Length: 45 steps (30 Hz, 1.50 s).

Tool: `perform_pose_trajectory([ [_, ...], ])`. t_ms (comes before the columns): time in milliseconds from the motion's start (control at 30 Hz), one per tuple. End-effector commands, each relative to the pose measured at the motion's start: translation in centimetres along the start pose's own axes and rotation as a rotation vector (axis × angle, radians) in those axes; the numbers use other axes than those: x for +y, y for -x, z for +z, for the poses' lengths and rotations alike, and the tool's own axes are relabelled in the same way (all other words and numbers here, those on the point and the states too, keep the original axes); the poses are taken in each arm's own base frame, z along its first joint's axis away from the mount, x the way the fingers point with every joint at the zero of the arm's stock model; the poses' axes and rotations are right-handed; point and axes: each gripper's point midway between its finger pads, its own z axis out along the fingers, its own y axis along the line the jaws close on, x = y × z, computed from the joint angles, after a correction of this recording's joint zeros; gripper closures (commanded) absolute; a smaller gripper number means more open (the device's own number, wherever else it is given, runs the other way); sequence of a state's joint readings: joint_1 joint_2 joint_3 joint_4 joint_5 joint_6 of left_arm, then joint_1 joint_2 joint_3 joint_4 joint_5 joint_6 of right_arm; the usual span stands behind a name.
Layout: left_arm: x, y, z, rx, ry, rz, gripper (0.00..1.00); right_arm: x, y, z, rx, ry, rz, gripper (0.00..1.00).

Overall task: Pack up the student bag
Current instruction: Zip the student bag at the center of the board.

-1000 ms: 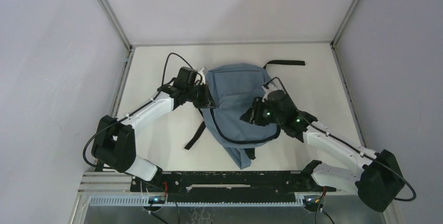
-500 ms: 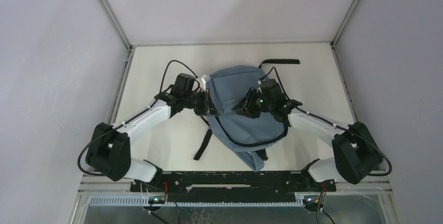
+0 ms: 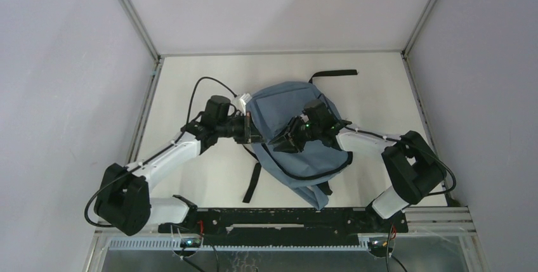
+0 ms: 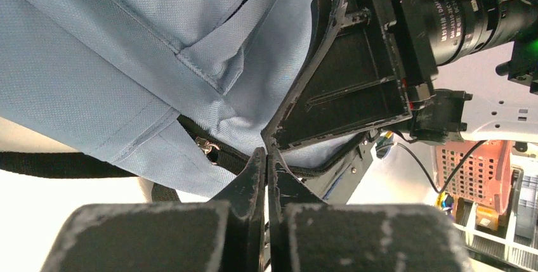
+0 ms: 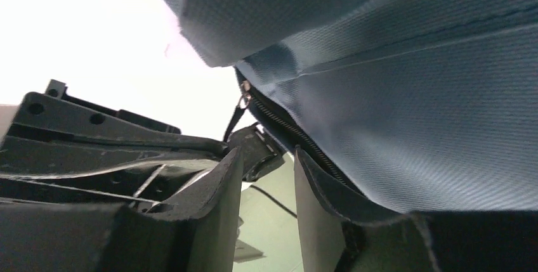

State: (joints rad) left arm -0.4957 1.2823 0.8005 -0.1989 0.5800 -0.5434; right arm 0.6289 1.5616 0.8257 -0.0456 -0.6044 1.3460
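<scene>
Over the last second my right gripper [image 3: 279, 142] has swung left across the student bag [image 3: 279, 102], jaws part open on nothing. My left gripper [image 3: 250, 132] stays pressed closed at the bag's left edge, though I can't tell if it pinches anything. The dusty-blue bag lies rumpled mid-table [image 3: 184, 88], with its curved black zip [image 3: 308, 177] showing.

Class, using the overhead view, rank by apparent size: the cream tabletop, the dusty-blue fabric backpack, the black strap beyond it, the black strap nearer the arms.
Largest: cream tabletop
Then: dusty-blue fabric backpack
Smallest: far black strap and near black strap, alike in size, so unranked.
</scene>
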Motion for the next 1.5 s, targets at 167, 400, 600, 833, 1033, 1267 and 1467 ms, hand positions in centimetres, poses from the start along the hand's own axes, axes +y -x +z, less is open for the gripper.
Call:
perform_pose_trajectory([
  [167,-2.3,0.3,-1.0,-0.078,-0.119,0.114,1.00,3.6,-1.2,-0.4,0.114,0.094,0.112,0.56],
  [400,-3.0,0.6,-2.2,-0.172,-0.152,0.197,1.00,4.3,-1.2,0.2,0.158,0.125,0.149,0.56],
  [600,-2.7,0.3,-2.3,-0.195,-0.154,0.228,1.00,4.8,-1.6,0.6,0.201,0.144,0.164,0.56],
  [833,-2.5,0.6,-2.2,-0.221,-0.149,0.244,1.00,5.4,-3.2,1.2,0.274,0.148,0.174,0.59],
  [1033,-2.6,0.9,-2.6,-0.264,-0.148,0.271,1.00,5.0,-4.2,1.4,0.307,0.127,0.175,0.60],
  [1267,-2.9,1.0,-4.4,-0.407,-0.118,0.372,1.00,4.4,-4.0,1.8,0.240,0.073,0.071,0.63],
  [1467,-2.3,0.4,-4.2,-0.337,-0.072,0.242,1.00,4.4,-1.1,-1.9,-0.059,-0.003,-0.178,0.62],
])
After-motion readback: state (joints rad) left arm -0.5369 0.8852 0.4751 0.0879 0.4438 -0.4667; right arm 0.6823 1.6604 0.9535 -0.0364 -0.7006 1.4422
